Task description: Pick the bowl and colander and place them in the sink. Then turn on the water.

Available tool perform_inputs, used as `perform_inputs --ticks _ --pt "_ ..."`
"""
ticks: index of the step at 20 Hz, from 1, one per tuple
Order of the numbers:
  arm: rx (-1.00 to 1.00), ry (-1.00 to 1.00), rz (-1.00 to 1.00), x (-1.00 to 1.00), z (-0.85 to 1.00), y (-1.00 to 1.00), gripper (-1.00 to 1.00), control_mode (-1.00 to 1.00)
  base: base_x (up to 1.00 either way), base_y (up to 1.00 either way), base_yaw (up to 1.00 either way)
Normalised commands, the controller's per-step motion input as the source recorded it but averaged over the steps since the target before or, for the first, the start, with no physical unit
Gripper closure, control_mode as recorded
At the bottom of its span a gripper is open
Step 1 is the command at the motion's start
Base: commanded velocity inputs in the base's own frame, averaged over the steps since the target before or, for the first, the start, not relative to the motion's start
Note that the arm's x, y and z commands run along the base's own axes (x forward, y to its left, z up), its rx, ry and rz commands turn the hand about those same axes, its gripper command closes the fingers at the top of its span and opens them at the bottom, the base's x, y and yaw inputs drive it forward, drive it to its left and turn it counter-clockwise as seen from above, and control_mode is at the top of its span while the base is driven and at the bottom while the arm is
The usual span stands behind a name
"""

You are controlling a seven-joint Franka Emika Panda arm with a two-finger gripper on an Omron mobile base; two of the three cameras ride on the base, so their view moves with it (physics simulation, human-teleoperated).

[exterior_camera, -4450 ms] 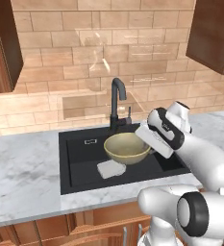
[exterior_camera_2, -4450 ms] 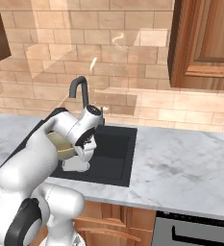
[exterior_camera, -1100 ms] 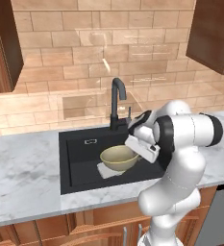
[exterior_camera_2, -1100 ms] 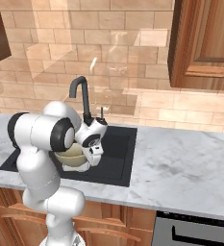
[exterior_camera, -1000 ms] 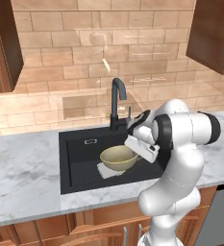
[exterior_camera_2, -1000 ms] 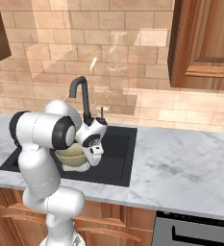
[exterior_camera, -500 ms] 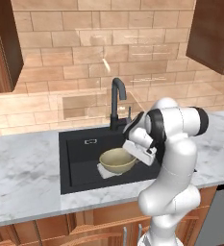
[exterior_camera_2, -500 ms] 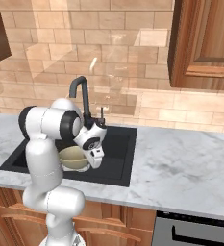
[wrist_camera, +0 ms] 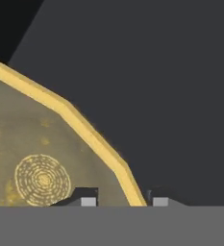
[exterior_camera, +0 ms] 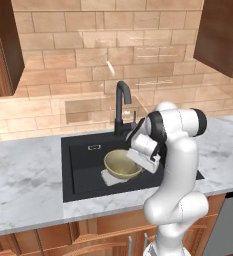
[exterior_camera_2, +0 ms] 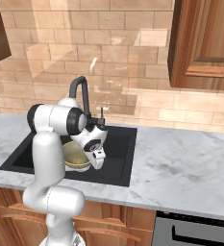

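The yellow-tan bowl [exterior_camera: 121, 164] sits upright inside the black sink [exterior_camera: 80, 150], right of middle. In the hand view its golden rim [wrist_camera: 94, 139] runs diagonally between my two fingertips. My gripper [exterior_camera: 141, 164] hangs low in the basin at the bowl's right edge. The gripper [wrist_camera: 124, 201] is open, its jaws straddling the rim with a gap on the inner side. A pale grey piece, the colander [exterior_camera: 109, 177], peeks out from under the bowl's front left edge. From the right base view my gripper [exterior_camera_2: 98, 161] partly hides the bowl [exterior_camera_2: 76, 156].
A tall dark curved faucet [exterior_camera: 122, 97] stands at the back of the sink, just behind my hand. Grey marble counter [exterior_camera: 23, 165] lies on both sides, and wider [exterior_camera_2: 180, 168] on the right. Brick wall and wooden cabinets [exterior_camera_2: 205, 43] rise behind.
The bowl has come down from above the basin to rest in the sink. Over the last second my arm's upper links swung left while the hand stayed at the rim.
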Motion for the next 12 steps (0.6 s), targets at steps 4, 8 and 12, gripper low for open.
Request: perform_inputs --ticks 4,8,12 --pt "-0.02 0.00 0.00 0.21 -0.29 0.00 1.00 -1.00 0.00 0.00 0.00" --pt "-0.01 0.00 0.00 0.01 -0.06 0.00 1.00 -1.00 0.00 0.00 0.00" --pt "0.00 0.00 0.00 0.00 0.00 0.02 -1.00 -1.00 0.00 0.00 0.00"
